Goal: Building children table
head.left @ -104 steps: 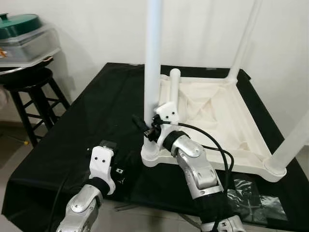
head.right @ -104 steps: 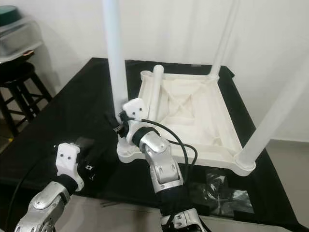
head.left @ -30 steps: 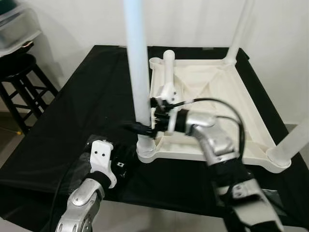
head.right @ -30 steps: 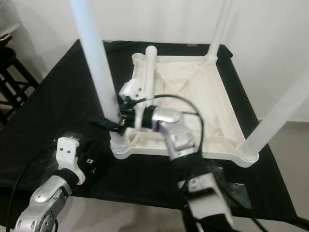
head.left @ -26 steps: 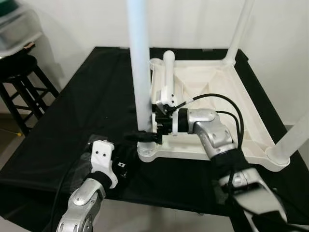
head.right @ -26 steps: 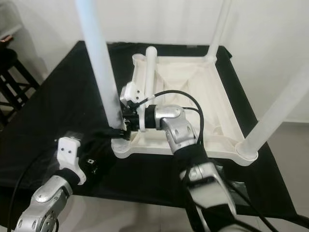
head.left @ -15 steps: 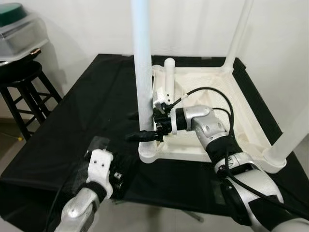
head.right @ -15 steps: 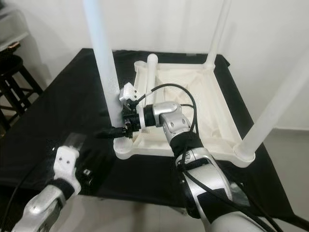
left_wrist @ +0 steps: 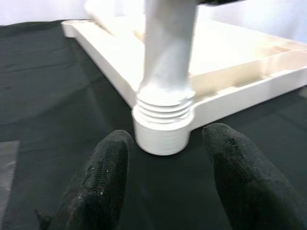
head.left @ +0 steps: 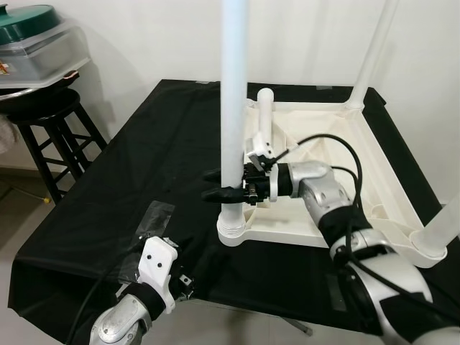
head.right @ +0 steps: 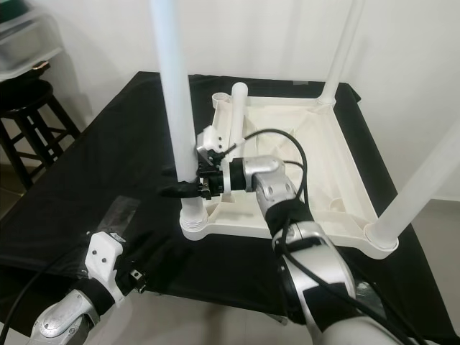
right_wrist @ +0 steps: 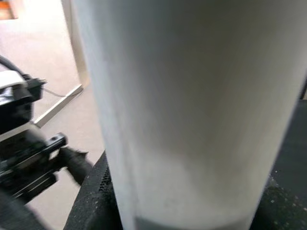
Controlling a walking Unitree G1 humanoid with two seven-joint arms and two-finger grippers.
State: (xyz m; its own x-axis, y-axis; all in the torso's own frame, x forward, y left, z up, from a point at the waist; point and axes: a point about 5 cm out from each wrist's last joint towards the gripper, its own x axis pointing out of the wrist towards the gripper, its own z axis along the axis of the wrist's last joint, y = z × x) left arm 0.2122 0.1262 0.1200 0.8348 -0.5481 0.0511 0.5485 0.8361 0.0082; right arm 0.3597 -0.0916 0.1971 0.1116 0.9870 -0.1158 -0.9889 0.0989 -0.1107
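Upturned white children's table on the black-draped desk, nearest leg clasped low down by the right end effector.

Black fingers closed round the leg from the tabletop side, just above its threaded socket. Left end effector spread apart and holding nothing, near the desk's front edge, short of the socket and pointing at it. Black stool with a green-lidded container well off beyond the left end effector. Since 3.5 s ago: right arm swung to reach the leg sideways, wrist level; left end effector drawn back toward the desk edge.
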